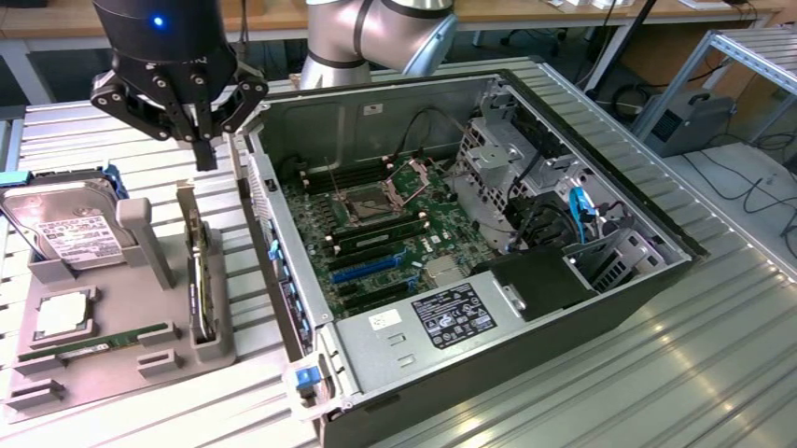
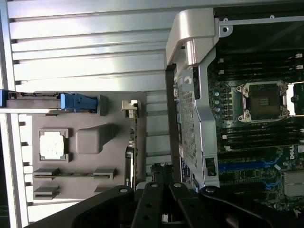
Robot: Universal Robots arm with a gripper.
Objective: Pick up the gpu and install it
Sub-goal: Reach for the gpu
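Inspection of my station, read across the exterior view from its left, all places taken from the grey holder (image 1: 156,252) on the slatted counter (image 1: 622,373).

1. At the holder's far-left end a hard drive (image 1: 69,229) leans in its cradle. A processor chip (image 1: 62,317) and a green memory stick (image 1: 106,338) sit in recesses on the holder's near part. None is touched.

2. The gpu (image 1: 200,280) stands on its long edge in the slot along the holder's right-hand side, bracket end upright at the far end. In my judgement it is parked this way so its upper edge is free for a pinch from above.

3. My gripper (image 1: 204,154) hangs above the gap between the holder and the computer case, to the right of the gpu and apart from it. Its fingers are together and clamped on nothing. The gpu is therefore not yet lifted.

4. Just beside the holder's right-hand side lies the computer case (image 1: 498,373), on its side with the panel off. Its motherboard (image 1: 373,233) faces upward, and the blue expansion slots (image 1: 365,268) lie on the side of the board nearest the holder. That layout, I judge, lets a card go in from above. No card sits in those slots, so installation is not done.
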